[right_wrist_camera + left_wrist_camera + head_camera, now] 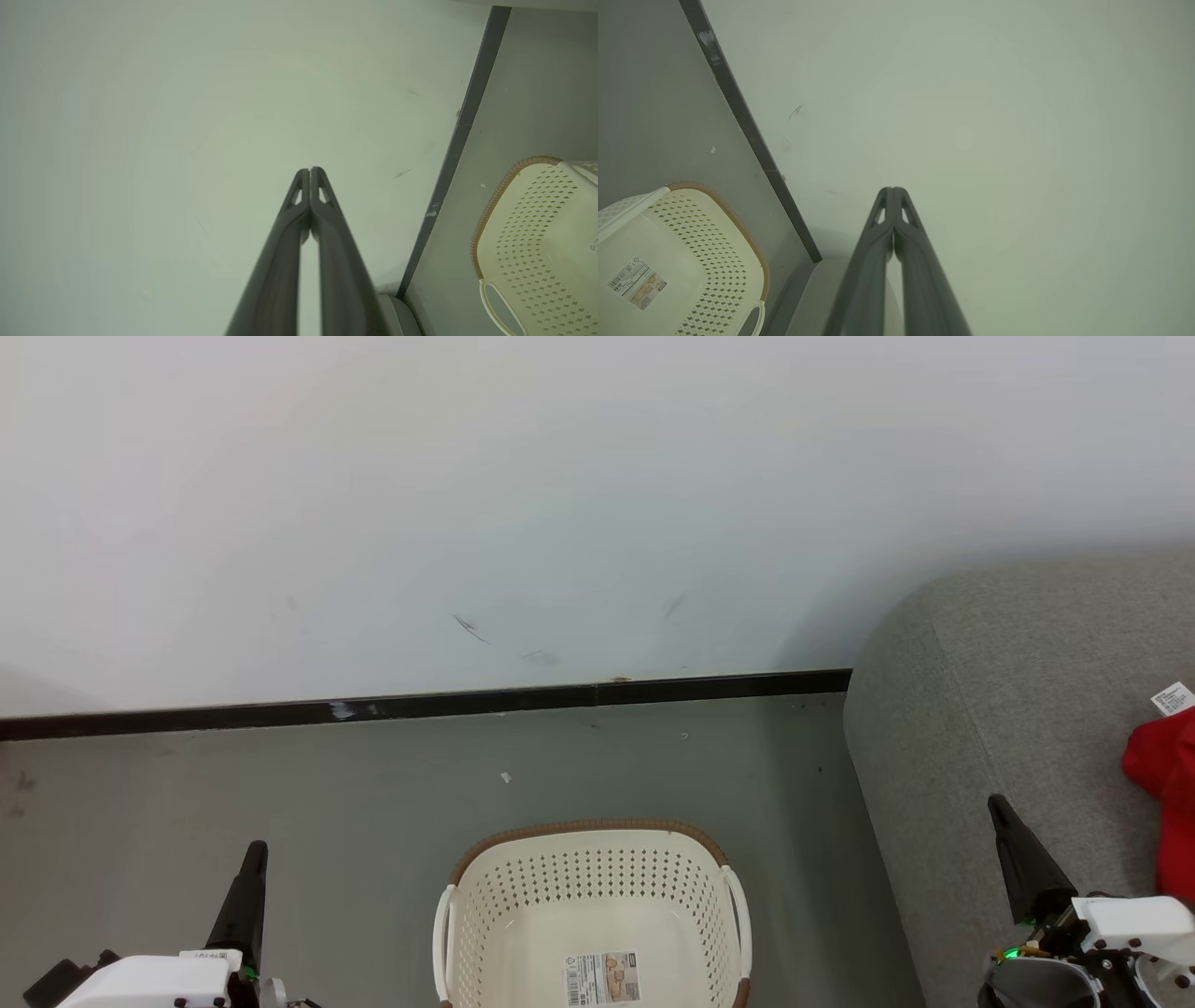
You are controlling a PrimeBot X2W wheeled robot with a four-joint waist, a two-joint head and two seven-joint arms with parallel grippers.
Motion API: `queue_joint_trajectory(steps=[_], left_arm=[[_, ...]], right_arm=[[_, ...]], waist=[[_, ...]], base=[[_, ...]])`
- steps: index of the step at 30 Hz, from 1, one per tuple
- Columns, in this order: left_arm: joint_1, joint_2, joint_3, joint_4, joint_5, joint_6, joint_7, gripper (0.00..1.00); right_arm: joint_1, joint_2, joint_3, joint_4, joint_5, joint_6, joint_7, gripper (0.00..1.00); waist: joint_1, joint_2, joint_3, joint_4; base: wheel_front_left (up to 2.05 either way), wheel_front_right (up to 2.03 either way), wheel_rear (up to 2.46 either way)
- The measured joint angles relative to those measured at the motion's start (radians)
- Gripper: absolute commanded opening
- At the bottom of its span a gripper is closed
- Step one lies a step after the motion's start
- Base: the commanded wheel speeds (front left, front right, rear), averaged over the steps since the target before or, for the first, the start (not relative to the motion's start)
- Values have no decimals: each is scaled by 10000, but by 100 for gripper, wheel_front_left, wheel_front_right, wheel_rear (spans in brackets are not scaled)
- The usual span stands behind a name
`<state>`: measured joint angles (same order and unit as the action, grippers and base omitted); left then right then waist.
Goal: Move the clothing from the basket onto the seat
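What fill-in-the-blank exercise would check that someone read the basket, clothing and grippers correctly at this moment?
1. The red clothing lies on the grey ____.
2. The bottom of the basket bears a printed ____.
3. The left gripper and the right gripper both have their jaws ____.
Missing words: seat; label; shut.
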<state>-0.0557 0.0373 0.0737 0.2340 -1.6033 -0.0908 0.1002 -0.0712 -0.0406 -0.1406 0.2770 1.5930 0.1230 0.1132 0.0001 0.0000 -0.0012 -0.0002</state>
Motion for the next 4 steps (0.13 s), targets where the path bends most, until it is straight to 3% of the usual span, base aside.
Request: queue_joint_trajectory(steps=[4], left_arm=[[0, 0, 0, 2, 0, 0, 0, 0]], right_arm=[[0, 0, 0, 0, 0, 0, 0, 0]], waist=[[0, 0, 0, 0]], base=[[0, 0, 0]])
